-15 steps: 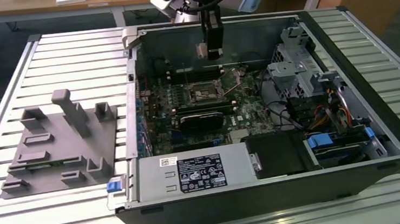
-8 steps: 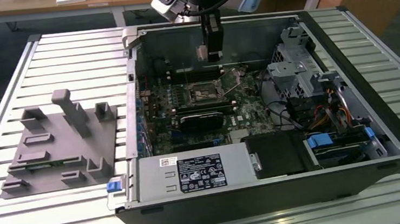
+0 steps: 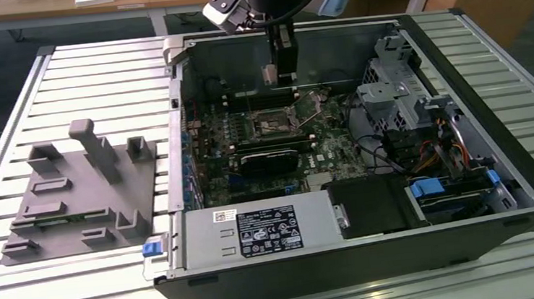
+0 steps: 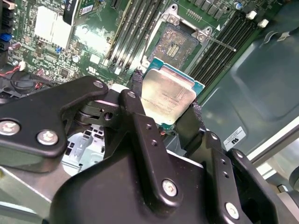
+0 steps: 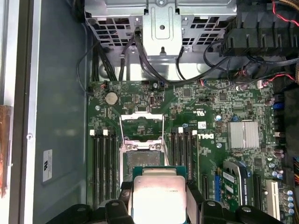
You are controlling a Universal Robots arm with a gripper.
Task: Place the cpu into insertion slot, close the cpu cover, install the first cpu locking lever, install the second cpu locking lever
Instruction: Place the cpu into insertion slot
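— What do we have nearest to us?

— The gripper (image 4: 166, 98). Its two black fingers (image 4: 135, 100) press on opposite edges of the cpu (image 5: 158, 193), so the claw is closed on the chip. We hold it by the edges with the metal top toward the arm. We think this leaves the contact side free to meet the socket.

— And where is the chip relative to the insertion slot (image 5: 140, 156)?

— Above it and apart, not seated; the slot is bare. On the exterior view's left, well apart from the slot, stands a grey fixture (image 3: 77, 191). The memory slots (image 5: 103, 163) lie just beside the slot on two sides. The cpu cover (image 5: 141, 123) stands lifted at one edge of the slot, and a lever (image 4: 219, 43) is swung free, so the way down looks open.
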